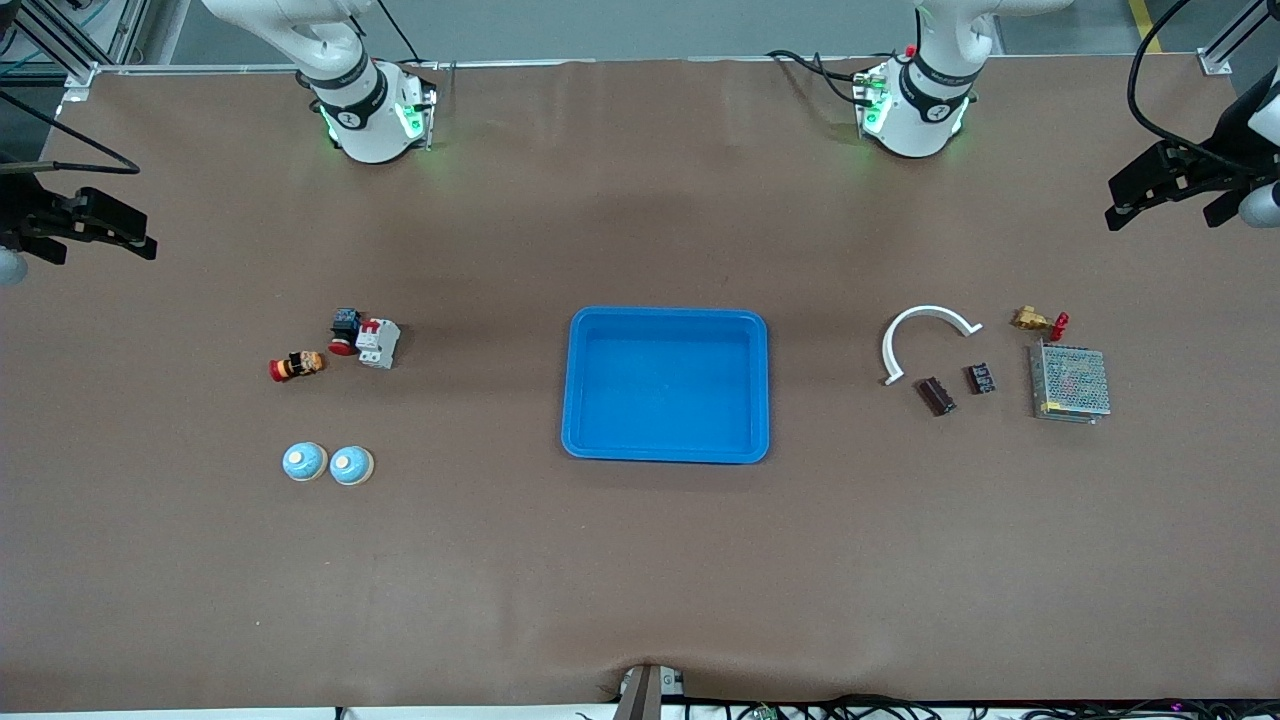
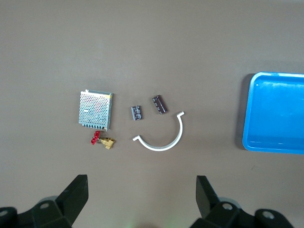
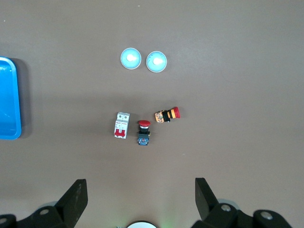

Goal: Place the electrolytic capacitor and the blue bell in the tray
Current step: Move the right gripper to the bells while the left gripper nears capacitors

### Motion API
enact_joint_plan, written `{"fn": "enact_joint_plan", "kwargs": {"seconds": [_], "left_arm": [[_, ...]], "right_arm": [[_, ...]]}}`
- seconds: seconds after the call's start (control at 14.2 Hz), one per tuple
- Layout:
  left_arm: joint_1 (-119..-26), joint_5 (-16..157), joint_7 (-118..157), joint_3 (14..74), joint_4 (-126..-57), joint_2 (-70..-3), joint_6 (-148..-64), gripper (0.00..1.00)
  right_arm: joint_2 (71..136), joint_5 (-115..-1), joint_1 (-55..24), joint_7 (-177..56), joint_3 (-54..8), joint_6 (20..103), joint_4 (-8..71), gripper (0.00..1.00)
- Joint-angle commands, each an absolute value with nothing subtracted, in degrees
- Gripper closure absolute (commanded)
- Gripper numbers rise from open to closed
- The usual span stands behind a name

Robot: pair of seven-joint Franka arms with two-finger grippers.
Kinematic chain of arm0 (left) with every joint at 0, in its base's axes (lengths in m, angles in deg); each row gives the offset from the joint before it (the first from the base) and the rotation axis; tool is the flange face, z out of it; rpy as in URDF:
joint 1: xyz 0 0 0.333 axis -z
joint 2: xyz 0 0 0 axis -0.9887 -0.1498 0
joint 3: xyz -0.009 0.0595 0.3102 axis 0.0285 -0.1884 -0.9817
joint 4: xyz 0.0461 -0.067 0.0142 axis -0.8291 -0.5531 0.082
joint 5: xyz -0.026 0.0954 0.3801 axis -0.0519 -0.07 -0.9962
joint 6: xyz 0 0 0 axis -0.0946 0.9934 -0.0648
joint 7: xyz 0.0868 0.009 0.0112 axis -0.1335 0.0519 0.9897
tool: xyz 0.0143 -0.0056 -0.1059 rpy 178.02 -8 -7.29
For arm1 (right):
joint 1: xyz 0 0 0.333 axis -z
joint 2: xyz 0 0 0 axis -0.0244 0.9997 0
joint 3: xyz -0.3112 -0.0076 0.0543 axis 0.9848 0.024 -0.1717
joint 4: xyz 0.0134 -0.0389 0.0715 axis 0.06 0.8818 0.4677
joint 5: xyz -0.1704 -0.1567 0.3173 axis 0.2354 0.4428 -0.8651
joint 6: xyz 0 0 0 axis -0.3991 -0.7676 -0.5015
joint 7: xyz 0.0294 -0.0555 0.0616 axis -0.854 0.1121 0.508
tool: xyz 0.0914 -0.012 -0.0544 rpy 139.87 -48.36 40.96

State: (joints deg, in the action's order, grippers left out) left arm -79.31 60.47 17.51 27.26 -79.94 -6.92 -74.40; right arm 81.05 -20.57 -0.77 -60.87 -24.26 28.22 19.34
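Brown tabletop (image 1: 640,560), blue tray (image 1: 665,318) in the middle, nothing in it, so neither part is placed yet. Landmark is the tray. Toward the right arm's end from the tray: two blue bells (image 1: 328,463) side by side, touching or nearly so, a bit nearer the front camera than the tray's middle; farther from that camera sit a white breaker (image 1: 379,343), a red-capped push button (image 1: 344,330) and a small orange-red switch (image 1: 297,365). Toward the left arm's end from the tray: white curved clip (image 1: 925,335), dark electrolytic capacitor (image 1: 936,396) lying on its side, a smaller black part (image 1: 981,378) just beside it, a mesh power supply (image 1: 1070,382) and a brass valve (image 1: 1036,320). Left gripper (image 1: 1165,190) hangs high over the tabletop edge at its own end, jaws spread wide, holding nothing. Right gripper (image 1: 85,225) same at its end, jaws released and empty. Step in hand looks like first reach. Best bet: left arm takes the capacitor across its short axis, avoiding the clip; right arm picks the bell closer to the tray from above without nudging its twin.
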Motion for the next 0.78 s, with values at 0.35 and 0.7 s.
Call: {"fn": "enact_joint_plan", "kwargs": {"seconds": [0.35, 0.7], "left_arm": [[-79.19, 59.44, 17.25, 27.53, -78.41, -9.04, -73.33, 0.0], [-79.1, 58.74, 18.29, 27.53, -78.76, -12.39, -73.24, 0.0]], "right_arm": [[80.9, -20.0, -0.89, -60.59, -24.39, 27.52, 19.16, 0.0], [80.9, -20.0, -0.89, -60.59, -24.39, 27.52, 19.16, 0.0]]}}
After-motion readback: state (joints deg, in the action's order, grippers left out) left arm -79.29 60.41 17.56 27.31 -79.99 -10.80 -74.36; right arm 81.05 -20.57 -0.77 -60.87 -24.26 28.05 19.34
